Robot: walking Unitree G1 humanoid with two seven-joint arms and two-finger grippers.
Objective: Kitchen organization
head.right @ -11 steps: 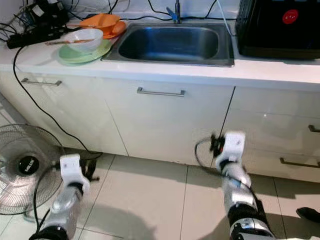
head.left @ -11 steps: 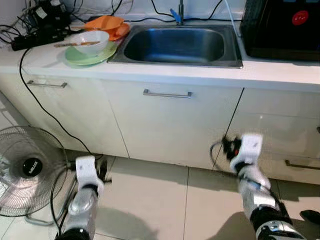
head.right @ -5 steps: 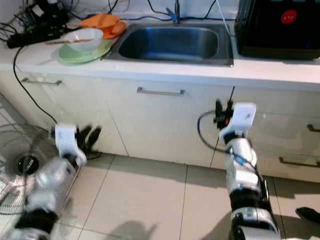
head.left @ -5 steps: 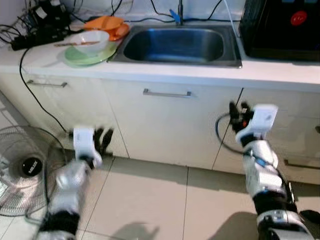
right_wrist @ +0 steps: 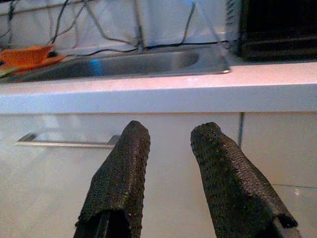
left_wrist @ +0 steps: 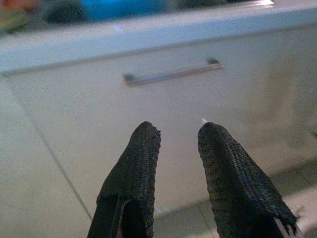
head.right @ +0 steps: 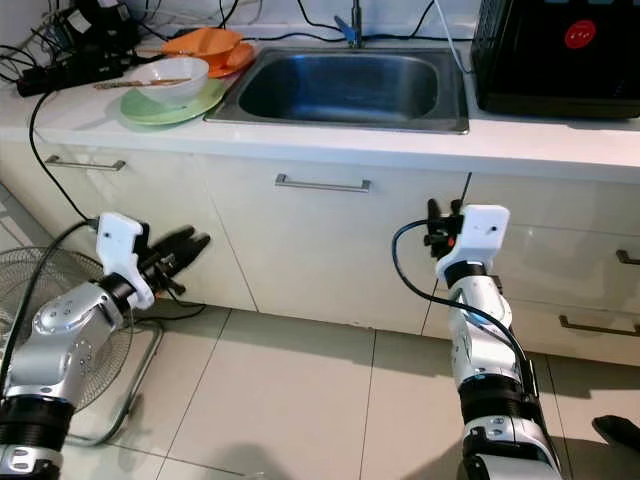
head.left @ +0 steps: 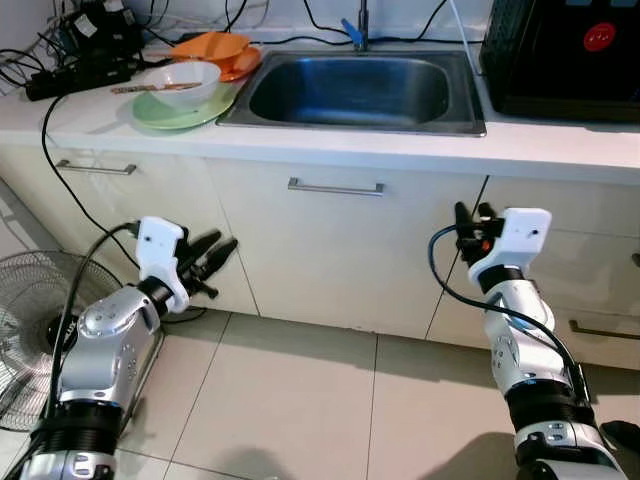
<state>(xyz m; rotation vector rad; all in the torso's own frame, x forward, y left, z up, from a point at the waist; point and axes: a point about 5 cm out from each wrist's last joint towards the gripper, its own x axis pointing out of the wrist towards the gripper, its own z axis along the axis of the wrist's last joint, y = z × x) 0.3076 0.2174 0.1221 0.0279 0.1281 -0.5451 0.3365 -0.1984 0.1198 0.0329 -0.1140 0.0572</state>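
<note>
On the counter's left end a white bowl (head.left: 182,80) with a utensil across it rests on a green plate (head.left: 165,115), and an orange dish (head.left: 212,48) lies behind them. The steel sink (head.left: 350,92) sits in the middle of the counter. My left gripper (head.left: 222,250) is raised in front of the lower left cabinet, open and holding nothing; its fingers (left_wrist: 141,153) point at a cabinet handle (left_wrist: 171,75). My right gripper (head.left: 468,215) is up before the cabinet seam under the sink's right end, open and holding nothing (right_wrist: 171,131).
A black appliance (head.left: 565,55) stands on the counter's right end. Cables and a power strip (head.left: 75,75) crowd the back left corner, one cord hanging down the cabinet. A floor fan (head.left: 30,330) stands at left on the tiled floor.
Both arms have lifted from low near the floor to cabinet-door height. The left gripper swung up and now points right; the right gripper rose toward the counter's underside.
</note>
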